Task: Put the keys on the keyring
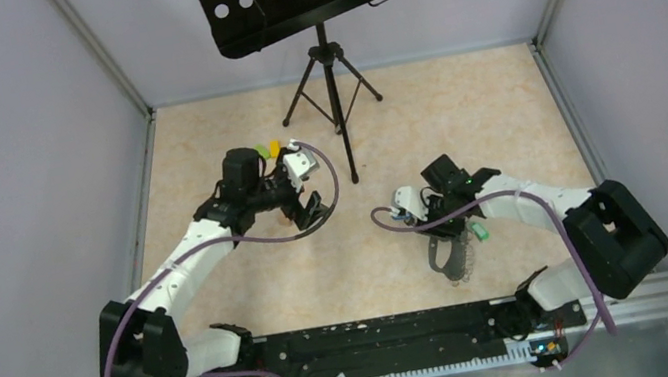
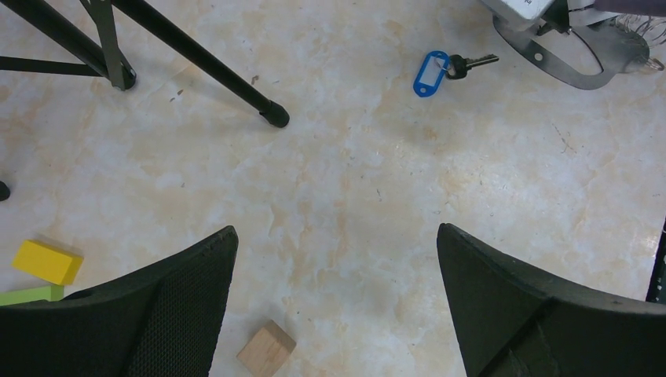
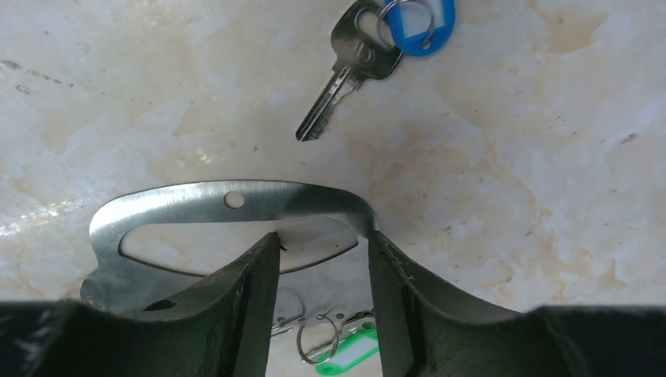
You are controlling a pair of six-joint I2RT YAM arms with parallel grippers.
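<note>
Right hand (image 3: 322, 243): nearly closed at keyring (image 3: 236, 200), grip unclear
Left hand (image 2: 338, 236): wide open, empty
Advice: steady the keyring, then fetch blue-tagged key (image 3: 353, 59)

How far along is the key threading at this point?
Nothing is clearly done. The blue-tagged key lies loose on the table, apart from the keyring. The right gripper is at the keyring, grip unclear; the left gripper is open, empty. Whether the green-tagged key is attached cannot be told. Threading that blue-tagged key remains.
</note>
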